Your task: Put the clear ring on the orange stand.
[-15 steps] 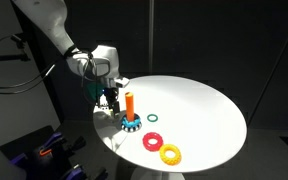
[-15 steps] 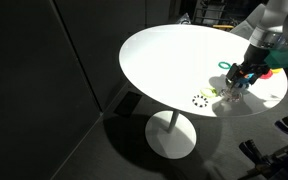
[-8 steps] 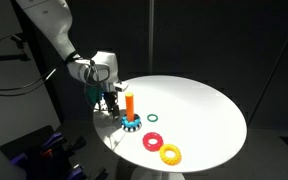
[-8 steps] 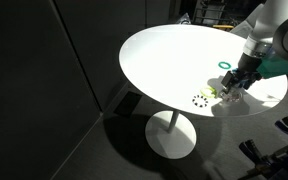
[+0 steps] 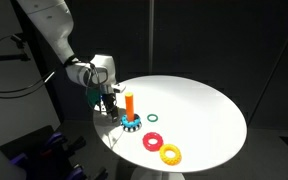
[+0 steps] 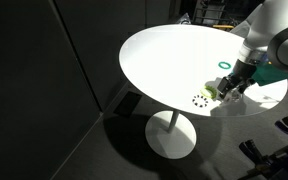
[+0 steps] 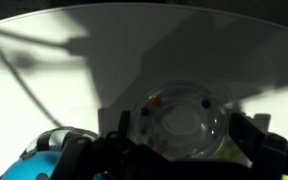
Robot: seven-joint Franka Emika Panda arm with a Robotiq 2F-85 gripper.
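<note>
Bench first: the round white top carries everything, and the arm comes in over its edge. Your tool hangs low over that edge, just beside the orange stand, which is upright on its blue toothed base.

In the wrist view the tool's fingers are spread wide. The clear ring lies flat on the bench in the gap between them and slightly ahead, so nothing is gripped yet. In an exterior view the ring shows faintly right under the tool's fingers.

The red ring, the yellow ring and the thin green ring lie on the far side of the stand, out of your way.

You are at the approach-to-grasp step, I judge. Next, move forward and down until the fingers straddle one side of the ring's rim, then close gently. The plastic looks slick and thin, and it could skate across the bench. After that you need to lift higher than the peg top before you carry the ring across.
</note>
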